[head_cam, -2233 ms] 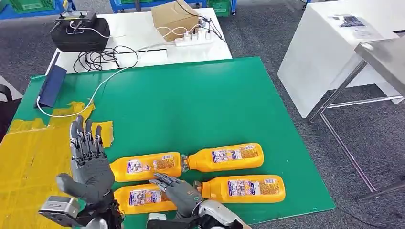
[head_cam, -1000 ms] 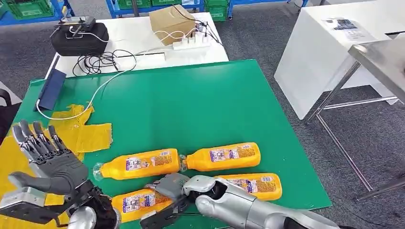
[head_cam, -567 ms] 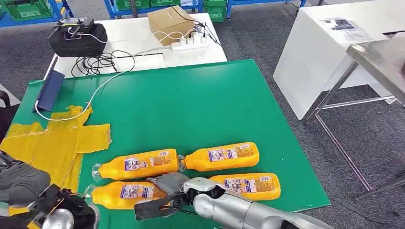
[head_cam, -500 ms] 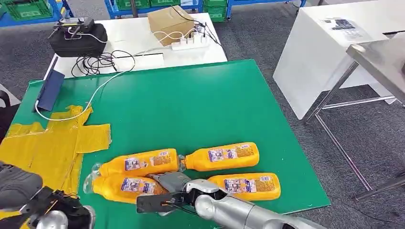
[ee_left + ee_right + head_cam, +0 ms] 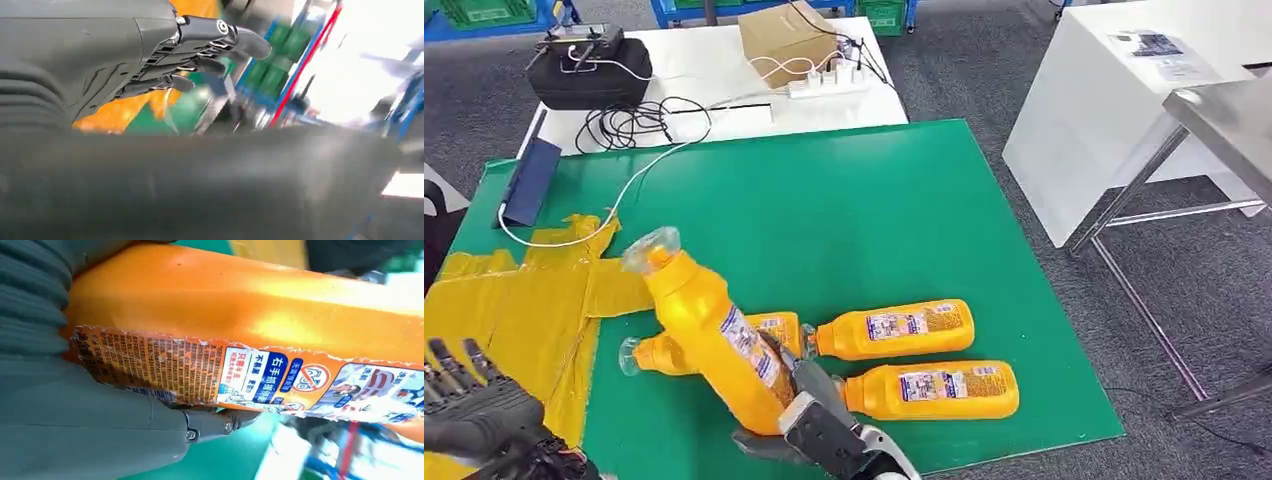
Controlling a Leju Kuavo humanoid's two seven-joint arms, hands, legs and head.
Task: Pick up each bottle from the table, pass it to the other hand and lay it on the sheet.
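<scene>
My right hand [image 5: 809, 425] grips an orange bottle [image 5: 709, 335] near its base and holds it lifted and tilted, clear cap up and to the left, above the green table [image 5: 844, 210]. The right wrist view shows that bottle's label [image 5: 240, 370] close up against my hand [image 5: 75, 410]. Three more orange bottles lie on the table: one [image 5: 664, 352] partly behind the lifted one, one [image 5: 892, 329] to its right, one [image 5: 934, 390] nearest the front edge. My left hand [image 5: 474, 410] is low at the left over the yellow sheet [image 5: 514, 300], fingers spread and empty, as in the left wrist view [image 5: 150, 55].
A blue flat case [image 5: 529, 180] and a white cable [image 5: 624, 190] lie at the table's far left. Behind stands a white table with a black bag [image 5: 589, 72], a cardboard box [image 5: 789, 40] and a power strip [image 5: 829, 82]. A white cabinet [image 5: 1114, 110] stands right.
My right hand has lifted the front-left bottle off the table and tilted it upward. My left hand has dropped low at the left.
</scene>
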